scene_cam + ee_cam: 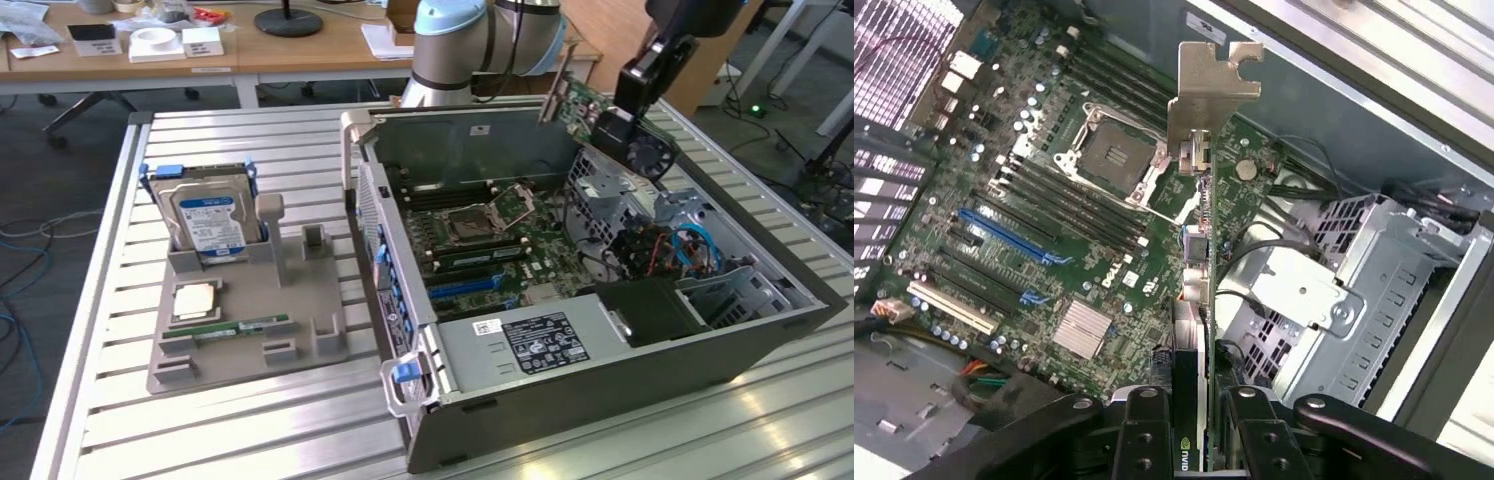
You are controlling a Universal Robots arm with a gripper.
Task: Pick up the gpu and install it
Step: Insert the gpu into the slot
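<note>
- Arm point(461, 60): silver-grey cylindrical segments, with a pale blue cap point(451, 14) on the joint.
- Gripper point(1197, 400): matt black with bright metal parts at the finger joints, angular in build.
- Fingers point(1144, 445): black, flat-faced, each bearing a row of recessed round screw holes; rounded black links point(1354, 425) flank them.

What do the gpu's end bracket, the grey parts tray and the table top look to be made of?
The bracket on the gpu: bare sheet metal, a dull silvery stamped plate with cut notches. The parts tray: probably plastic, matte uniform grey with moulded slots. The table top: likely aluminium, brushed silver slats that catch the light.
</note>
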